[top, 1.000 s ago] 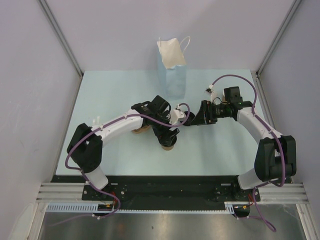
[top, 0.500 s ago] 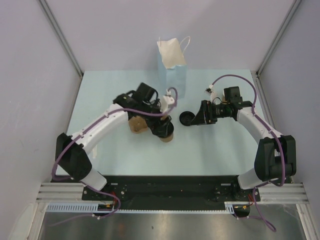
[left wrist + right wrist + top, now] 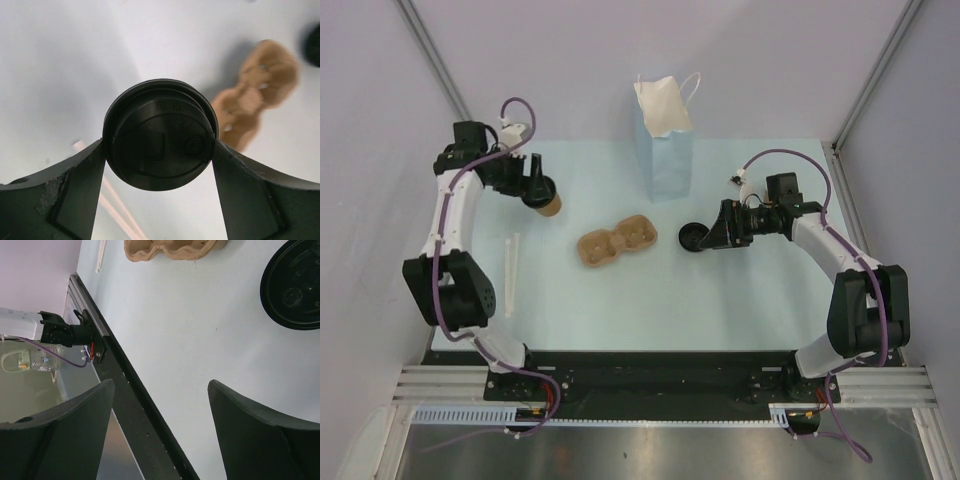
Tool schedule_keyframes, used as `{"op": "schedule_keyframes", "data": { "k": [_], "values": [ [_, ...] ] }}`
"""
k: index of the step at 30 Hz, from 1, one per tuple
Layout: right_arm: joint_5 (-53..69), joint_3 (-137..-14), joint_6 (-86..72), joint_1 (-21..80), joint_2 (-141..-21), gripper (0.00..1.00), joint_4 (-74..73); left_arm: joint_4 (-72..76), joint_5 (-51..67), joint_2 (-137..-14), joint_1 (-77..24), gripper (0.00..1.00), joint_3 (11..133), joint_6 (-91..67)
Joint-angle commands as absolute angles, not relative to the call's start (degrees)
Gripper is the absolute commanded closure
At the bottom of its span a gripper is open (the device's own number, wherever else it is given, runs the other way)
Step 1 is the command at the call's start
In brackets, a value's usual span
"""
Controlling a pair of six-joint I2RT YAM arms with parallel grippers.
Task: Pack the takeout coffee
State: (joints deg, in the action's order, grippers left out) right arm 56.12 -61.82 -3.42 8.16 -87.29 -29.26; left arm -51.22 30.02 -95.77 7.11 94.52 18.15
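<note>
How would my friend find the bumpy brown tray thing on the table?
Start at the tall light-blue paper bag standing at the far edge of the table. Just nearer than it, mid-table, lies the brown tray. It alone has two round hollows side by side; the black lid on its right is a flat disc.

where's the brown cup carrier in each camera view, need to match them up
top external: the cup carrier lies mid-table, between the two arms.
left wrist: upper right, beyond the lidded cup.
right wrist: along the top edge, partly cut off.
shared landmark: the loose black lid lying on the table off one end of the carrier.
</note>
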Motion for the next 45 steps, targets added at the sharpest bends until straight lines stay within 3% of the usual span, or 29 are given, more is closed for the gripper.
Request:
{"op": "schedule_keyframes", "data": {
  "k": [1,12,18,25,26,39,45],
  "values": [
    [55.81,-63.11,-3.52,8.44,-87.71,0.18,-26.98,-48.61,24.54,-101.24,11.51,0.44,96.59,19.42],
    [55.11,-64.16,-0.18,8.17,-88.33,0.18,-30.58,-39.91,19.51,-111.09,13.80,0.43,94.84,22.33],
    [54.76,-64.42,-0.17,7.56,-87.63,0.17,-31.55,-39.11,19.07,-111.88,13.80,0.36,92.73,21.80],
    [55.11,-65.83,-0.18,6.51,-87.01,0.15,-31.73,-40.34,19.33,-109.96,13.89,0.10,92.02,21.88],
    [55.19,-66.18,-0.09,6.24,-86.84,0.14,-31.90,-40.08,19.94,-109.17,13.97,0.01,92.02,21.36],
    [51.16,-74.26,3.60,5.01,-86.57,0.11,-33.84,-42.01,24.34,-99.50,13.89,0.00,98.69,17.67],
    [39.48,-74.62,7.99,8.61,-88.50,0.14,-33.75,-41.92,26.89,-95.45,13.80,0.01,99.41,17.75]
  ]
}}
